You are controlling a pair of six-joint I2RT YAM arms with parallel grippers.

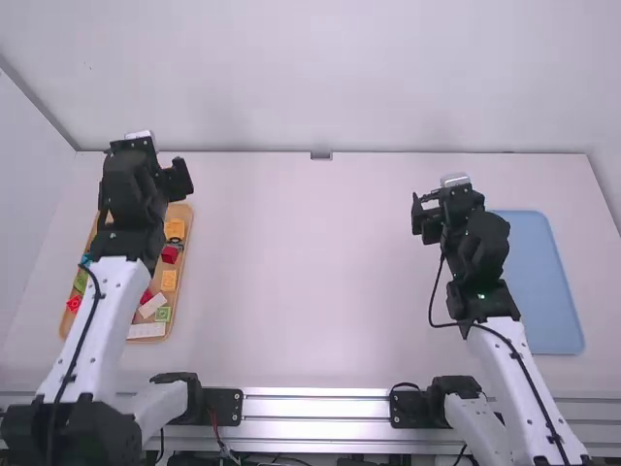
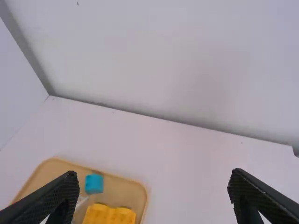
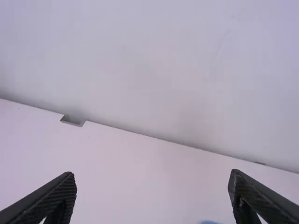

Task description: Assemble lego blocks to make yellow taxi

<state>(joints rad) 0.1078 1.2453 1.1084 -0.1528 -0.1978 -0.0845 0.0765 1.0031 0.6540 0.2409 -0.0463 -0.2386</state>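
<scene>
Yellow blocks [image 1: 169,281] for your taxi lie in the tan tray [image 1: 188,231] at the left of the white table [image 1: 301,272]. With them you have red blocks [image 1: 170,254], green blocks [image 1: 163,314] and white blocks [image 1: 146,330], spread loosely along the tray. From your left wrist view, a blue block [image 2: 94,184] lies near one end of the tray, close to some of the yellow ones. All the blocks you can make out are inside the tray.

Your left gripper [image 1: 144,180] is raised over the far end of that tray, its two fingers spread wide with nothing between them. Your right gripper [image 1: 456,209] is well apart from it, over the right part of the table near the blue tray [image 1: 545,282]. Its fingers are also spread wide, and you have nothing held there.
</scene>
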